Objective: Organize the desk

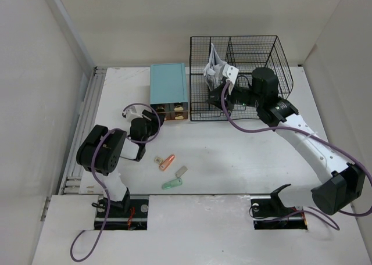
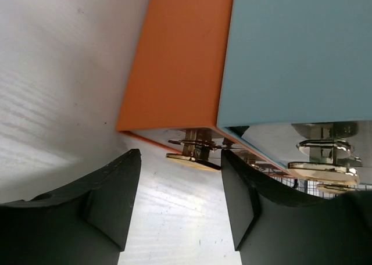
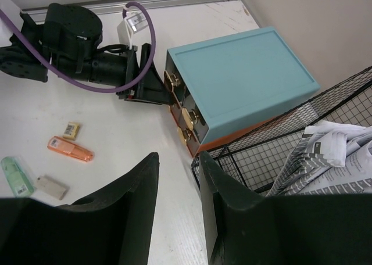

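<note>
The desk (image 1: 232, 154) is a white tabletop with a ribbed metal rail (image 1: 86, 117) along its left edge. My left gripper (image 1: 156, 115) is open and empty at the front of the teal-topped drawer box (image 1: 168, 88). In the left wrist view a gold drawer knob (image 2: 195, 158) sits just ahead of that gripper (image 2: 180, 156), between its tips and apart from them. My right gripper (image 1: 221, 96) is open and empty, high at the front left corner of the black wire rack (image 1: 256, 56). In the right wrist view that gripper (image 3: 177, 160) has bare desk and the rack's corner beyond its tips.
Folded papers (image 1: 216, 70) stand in the rack's left compartment. An orange highlighter (image 1: 167, 161), a green highlighter (image 1: 172, 183), a grey eraser (image 1: 181, 171) and a small yellow item (image 1: 157, 159) lie near the front edge. Pale walls surround the desk.
</note>
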You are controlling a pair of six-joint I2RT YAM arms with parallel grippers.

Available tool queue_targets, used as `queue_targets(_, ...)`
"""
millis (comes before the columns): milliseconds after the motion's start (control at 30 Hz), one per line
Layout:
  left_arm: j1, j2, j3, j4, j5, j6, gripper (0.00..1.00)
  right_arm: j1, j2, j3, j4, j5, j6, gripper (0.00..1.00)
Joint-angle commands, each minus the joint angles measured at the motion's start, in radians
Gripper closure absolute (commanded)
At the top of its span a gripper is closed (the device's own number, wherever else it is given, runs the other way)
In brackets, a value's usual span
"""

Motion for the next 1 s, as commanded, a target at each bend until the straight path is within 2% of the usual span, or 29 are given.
queue_targets(0, 0.010, 0.011, 0.038, 0.089, 0.016, 0.004, 0.48, -0.005, -0.002, 0.000, 0.063, -0.029, 0.006, 0.61)
queue_targets(67, 0.010, 0.036, 0.048, 0.089, 0.016, 0.004, 0.50, -0.005, -0.002, 0.000, 0.063, -0.029, 0.006, 0.61)
queue_targets(167, 0.019, 0.059, 0.059, 0.100, 0.016, 0.004, 0.57, -0.005, -0.002, 0.000, 0.063, -0.029, 0.006, 0.61)
queue_targets(200, 0.019, 0.059, 0.071, 0.100, 0.027, 0.004, 0.60, -0.005, -0.002, 0.000, 0.063, -0.029, 0.006, 0.61)
queue_targets(233, 0.019, 0.071, 0.071, 0.100, 0.027, 0.004, 0.68, -0.005, -0.002, 0.000, 0.063, -0.029, 0.006, 0.61)
queue_targets(400, 0.019, 0.080, 0.071, 0.109, 0.038, 0.004, 0.80, -0.005, 0.007, 0.000, 0.063, -0.038, 0.006, 0.61)
queue_targets(667, 0.019, 0.066, -0.034, 0.170, 0.048, 0.004, 0.84, -0.005, 0.016, -0.009, 0.063, -0.047, 0.006, 0.61)
queue_targets(900, 0.019, -0.001, -0.140, 0.209, 0.068, -0.007, 0.85, -0.005, 0.025, -0.009, 0.063, -0.075, -0.004, 0.61)
queue_targets(967, 0.019, -0.038, -0.166, 0.209, 0.084, -0.007, 0.88, -0.005, 0.025, -0.018, 0.063, -0.095, -0.004, 0.61)
